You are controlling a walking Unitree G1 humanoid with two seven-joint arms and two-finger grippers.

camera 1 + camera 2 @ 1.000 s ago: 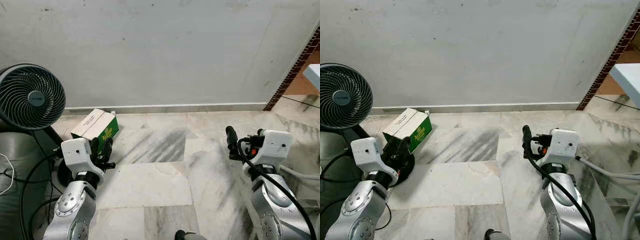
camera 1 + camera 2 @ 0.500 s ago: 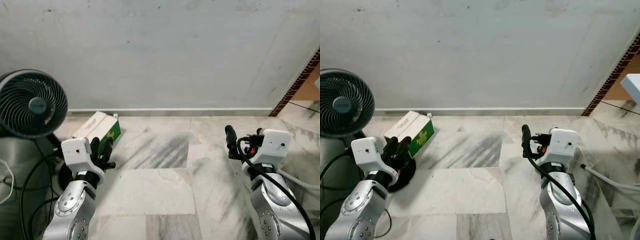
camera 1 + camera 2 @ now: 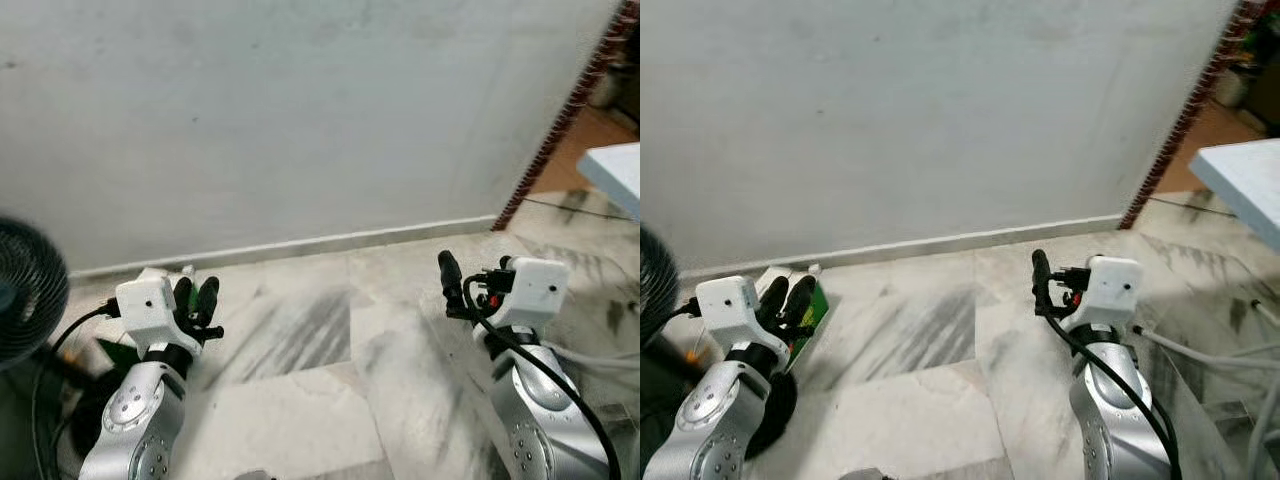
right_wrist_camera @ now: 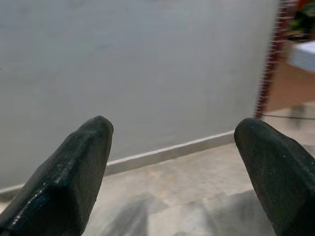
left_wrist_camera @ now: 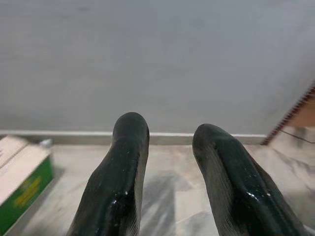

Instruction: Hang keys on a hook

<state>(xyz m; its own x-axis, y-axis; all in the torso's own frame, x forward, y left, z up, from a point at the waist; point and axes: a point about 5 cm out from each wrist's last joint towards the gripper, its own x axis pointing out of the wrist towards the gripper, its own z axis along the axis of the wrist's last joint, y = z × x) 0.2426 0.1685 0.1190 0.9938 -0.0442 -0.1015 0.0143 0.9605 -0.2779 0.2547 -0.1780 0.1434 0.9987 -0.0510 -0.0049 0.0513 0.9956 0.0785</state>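
Grey wall [image 3: 300,110] dead ahead at twelve o'clock, marble floor [image 3: 330,370] running beneath it, and no keys or hook to be made out anywhere, so by my read this is the searching step: the next move calls for turning or walking until the keys come into sight. At nine o'clock, the dark edge of a floor fan [image 3: 25,300]. Out at two o'clock, the corner of a pale bench [image 3: 1245,185] beside a brick-trimmed opening [image 3: 555,110]. Down at eight o'clock sits a green-and-white carton [image 3: 805,300], closed, contents unknown. Left gripper [image 5: 170,172] is raised with fingers slightly parted, holding nothing. Right gripper [image 4: 174,162] is raised too, fingers spread wide and empty.
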